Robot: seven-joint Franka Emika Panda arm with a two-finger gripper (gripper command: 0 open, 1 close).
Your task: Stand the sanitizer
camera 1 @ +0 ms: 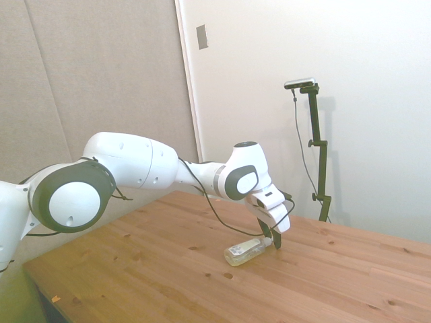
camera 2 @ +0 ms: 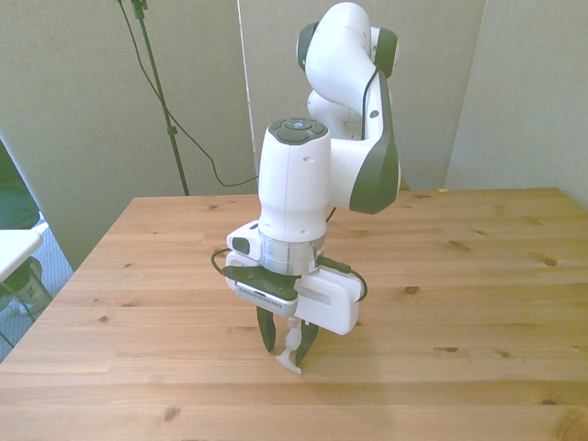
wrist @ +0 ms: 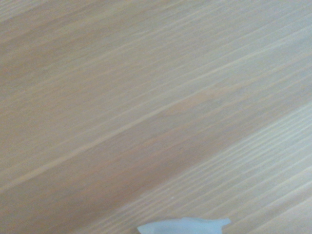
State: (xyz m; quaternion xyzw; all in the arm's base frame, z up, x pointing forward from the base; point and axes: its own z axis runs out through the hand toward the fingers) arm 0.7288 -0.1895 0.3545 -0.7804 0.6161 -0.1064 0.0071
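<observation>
- Your gripper (camera 2: 288,347) is open around the sanitizer's (camera 1: 247,251) white pump end.
- The bottle lies flat on the table (camera 1: 202,282), body trailing behind the fingers.

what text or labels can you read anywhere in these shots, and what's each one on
None can be read.
The sanitizer, lying on its side on the table at the gripper, has a pale label, but it is too small and blurred to make out any words.
The wrist view shows only wood grain and the edge of a pale part, with no print.
</observation>
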